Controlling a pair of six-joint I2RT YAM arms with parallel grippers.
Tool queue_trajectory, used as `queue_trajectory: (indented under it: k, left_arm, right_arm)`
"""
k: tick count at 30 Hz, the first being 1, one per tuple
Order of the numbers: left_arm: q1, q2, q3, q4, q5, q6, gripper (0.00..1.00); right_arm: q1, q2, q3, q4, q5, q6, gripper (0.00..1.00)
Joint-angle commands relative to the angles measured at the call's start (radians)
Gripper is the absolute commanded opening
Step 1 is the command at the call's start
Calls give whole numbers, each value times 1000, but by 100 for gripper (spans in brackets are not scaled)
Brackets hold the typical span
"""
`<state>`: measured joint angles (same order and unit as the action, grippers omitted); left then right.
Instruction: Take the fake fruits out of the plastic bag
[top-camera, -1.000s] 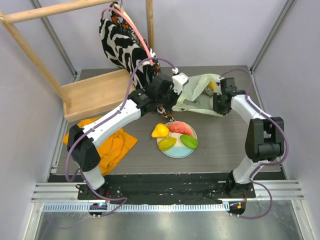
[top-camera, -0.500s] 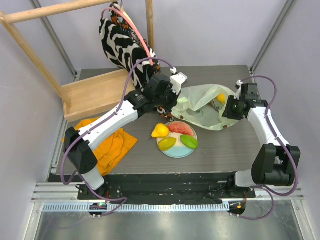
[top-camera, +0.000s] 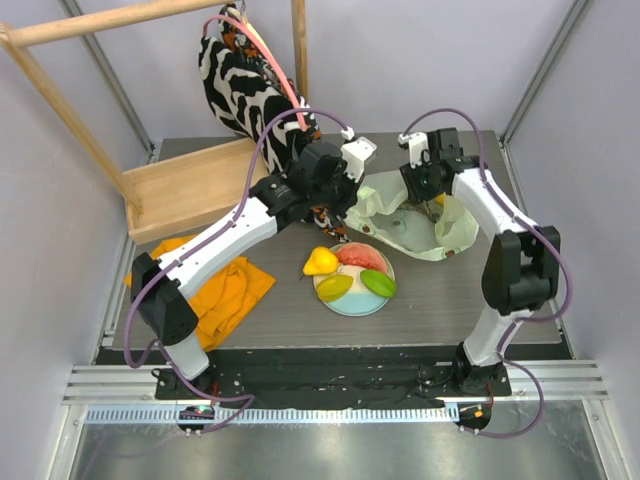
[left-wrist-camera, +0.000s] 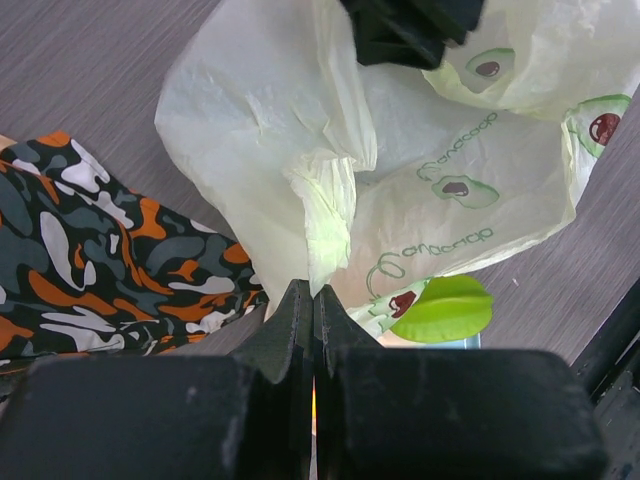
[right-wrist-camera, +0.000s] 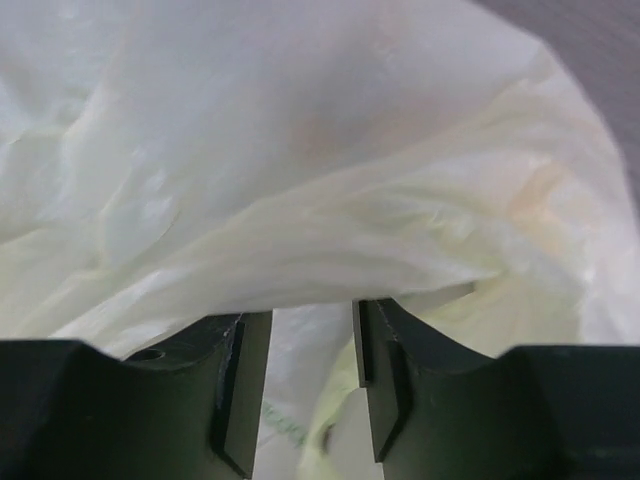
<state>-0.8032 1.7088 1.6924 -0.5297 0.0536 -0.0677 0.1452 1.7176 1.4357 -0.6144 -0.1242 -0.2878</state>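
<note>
Counting across the overhead view gives four glossy plastic fake fruits lying in the open at centre frame. One yellow pear (top-camera: 320, 262) lies just beside the left rim of the one round white-and-blue plate (top-camera: 352, 304). On that plate sit one red watermelon slice (top-camera: 362, 255), one yellow-green oval (top-camera: 335, 286) and one green oval (top-camera: 378, 284). One thin, crinkly, translucent pale-green plastic bag (top-camera: 405, 225) lies slumped on the grey table (top-camera: 450, 290), above and right of the plate and near its upper rim. One yellow fruit can be seen inside it. Two grippers are at the bag. The left gripper (left-wrist-camera: 313, 295) is at its left edge, fingers (left-wrist-camera: 290, 335) pressed together on a twisted fold of film that runs up the wrist view from the tips. The right gripper (right-wrist-camera: 312, 330) hangs over the bag's upper middle with its fingers (right-wrist-camera: 240, 380) apart. A billow of film drapes just beyond the tips, and more shows through the gap. One black-and-white zebra-patterned cloth bag (top-camera: 240, 70) hangs at upper centre-left, and one orange cloth (top-camera: 225, 290) lies at lower left.
</note>
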Motion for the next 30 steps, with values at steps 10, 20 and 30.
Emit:
queue_trajectory:
  k: [10, 20, 30]
  left_arm:
    - [-4, -21, -14, 28, 32, 12, 0]
    - [-4, -25, -25, 30, 38, 14, 0]
    - [-4, -25, -34, 33, 55, 6, 0]
  right_arm:
    - [1, 241, 295, -111, 264, -508, 49]
    - [1, 289, 273, -38, 365, -602, 81]
    - [1, 336, 273, -25, 403, -648, 91]
